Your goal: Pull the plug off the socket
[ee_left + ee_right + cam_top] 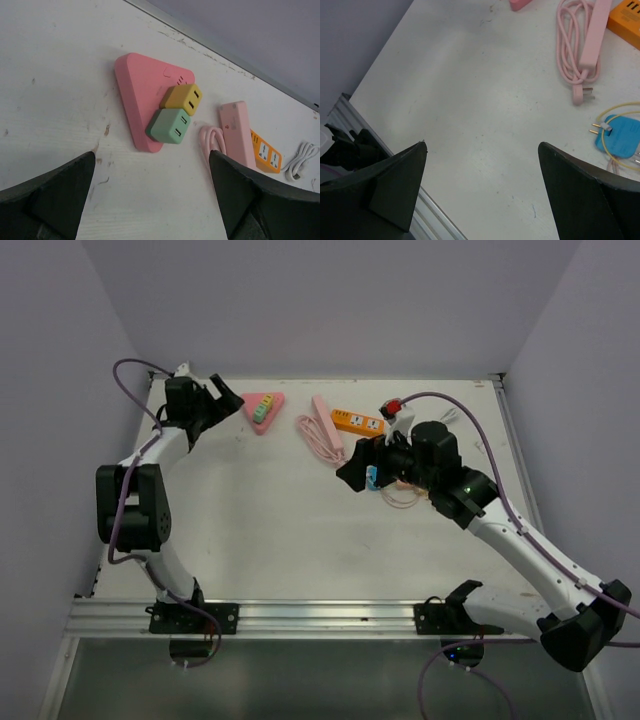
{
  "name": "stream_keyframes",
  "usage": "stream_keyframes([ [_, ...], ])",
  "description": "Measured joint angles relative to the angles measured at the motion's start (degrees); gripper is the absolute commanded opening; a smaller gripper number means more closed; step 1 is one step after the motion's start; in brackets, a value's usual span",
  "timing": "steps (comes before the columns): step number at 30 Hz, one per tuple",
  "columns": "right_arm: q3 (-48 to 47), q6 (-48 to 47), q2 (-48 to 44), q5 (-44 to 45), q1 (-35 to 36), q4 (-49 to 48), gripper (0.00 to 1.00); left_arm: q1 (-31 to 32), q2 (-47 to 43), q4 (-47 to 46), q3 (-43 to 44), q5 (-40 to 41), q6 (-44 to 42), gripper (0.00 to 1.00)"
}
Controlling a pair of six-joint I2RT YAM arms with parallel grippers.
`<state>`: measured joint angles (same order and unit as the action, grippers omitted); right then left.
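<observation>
A pink triangular socket (142,95) lies on the white table at the back left, also seen in the top view (262,410). A yellow plug (181,97) and a green plug (168,125) sit plugged into it. My left gripper (151,162) is open and empty, just short of the socket, in the top view (222,400) to its left. My right gripper (481,147) is open and empty, above bare table mid-right (355,472). A blue plug (616,139) with a yellow cord lies beside it.
A pink power strip (237,131) with a coiled pink cord (572,45) lies right of the socket. An orange power strip (358,422) and a white cable (300,160) lie further right. The red and white item (398,408) is part of my right arm. Walls close three sides.
</observation>
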<state>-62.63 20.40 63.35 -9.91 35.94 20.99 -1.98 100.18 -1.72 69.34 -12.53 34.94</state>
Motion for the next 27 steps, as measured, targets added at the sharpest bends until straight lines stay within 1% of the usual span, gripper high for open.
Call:
stream_keyframes([
  [5, 6.1, 1.29, -3.82, -2.82, 0.0, -2.62, 0.95, -0.26, 8.7, -6.67, 3.06, -2.47, 1.51, 0.98],
  [10, 6.88, 1.46, -3.65, -4.37, 0.0, -3.5, 0.94, -0.26, 15.26, -11.41, 4.57, -4.2, 3.76, 0.96],
  [13, 6.88, 1.42, -3.37, -4.5, 0.0, -3.8, 0.94, -0.26, 18.45, -14.43, 5.46, -5.16, 5.55, 0.93],
  [16, 6.88, 1.36, -2.58, -4.57, 0.0, -3.8, 0.94, -0.28, 22.14, -17.55, 6.38, -5.9, 7.89, 0.86],
  [17, 6.88, 1.33, -2.34, -4.57, 0.0, -3.78, 0.94, -0.31, 23.04, -18.14, 6.71, -6.12, 8.35, 0.86],
  [19, 6.88, 1.29, -2.1, -4.59, 0.0, -3.78, 0.94, -0.35, 25.42, -19.74, 7.63, -6.4, 9.94, 0.79],
  [21, 6.84, 1.25, -1.84, -4.59, 0.0, -3.76, 0.94, -0.46, 27.04, -22.32, 8.07, -6.93, 11.78, 0.77],
  [22, 6.82, 1.22, -1.68, -4.59, 0.0, -3.78, 0.93, -0.52, 27.43, -23.34, 8.15, -7.04, 12.35, 0.74],
  [27, 6.82, 1.2, -0.72, -4.59, 0.0, -3.74, 0.93, -0.79, 30.05, -29.11, 8.37, -7.98, 16.5, 0.72],
])
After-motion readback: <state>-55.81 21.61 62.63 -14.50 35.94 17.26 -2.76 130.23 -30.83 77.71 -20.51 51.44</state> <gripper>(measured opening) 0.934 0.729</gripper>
